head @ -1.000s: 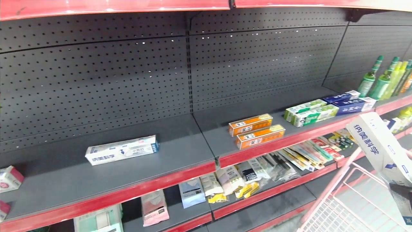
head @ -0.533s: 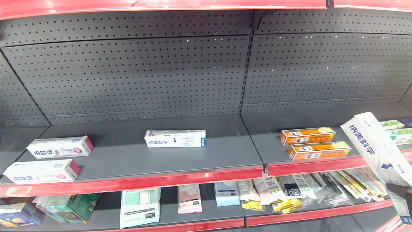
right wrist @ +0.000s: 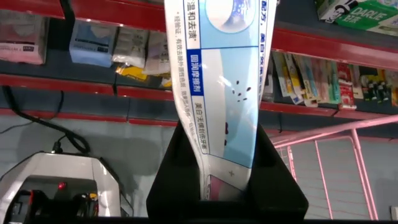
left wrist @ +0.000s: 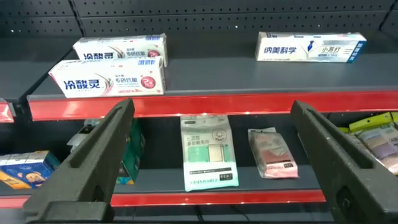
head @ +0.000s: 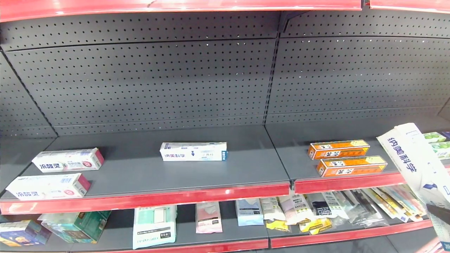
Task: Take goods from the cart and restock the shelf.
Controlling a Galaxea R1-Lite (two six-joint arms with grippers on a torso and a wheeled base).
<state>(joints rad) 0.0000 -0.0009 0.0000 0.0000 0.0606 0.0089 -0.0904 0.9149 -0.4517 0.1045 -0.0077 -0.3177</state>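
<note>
My right gripper (right wrist: 227, 183) is shut on the lower end of a tall white-and-blue toothpaste box (right wrist: 224, 81). That box (head: 415, 165) stands tilted at the right edge of the head view, in front of the grey middle shelf (head: 147, 175). A matching white-and-blue box (head: 193, 151) lies on its side near the middle of this shelf, also seen from the left wrist (left wrist: 311, 47). My left gripper (left wrist: 211, 162) is open and holds nothing, level with the lower shelf and below two pink-and-white boxes (left wrist: 107, 79).
Two pink-and-white boxes (head: 47, 186) lie at the shelf's left, two orange boxes (head: 351, 166) at its right, green boxes (head: 436, 137) beyond. Pouches (head: 154, 226) and toothbrush packs (head: 379, 203) fill the lower shelf. The pink wire cart (right wrist: 348, 168) stands beside my right arm.
The head camera has swung left along the shelf, so the cart and bottles left the picture and the pink-and-white boxes came in. The held box stays in my right gripper.
</note>
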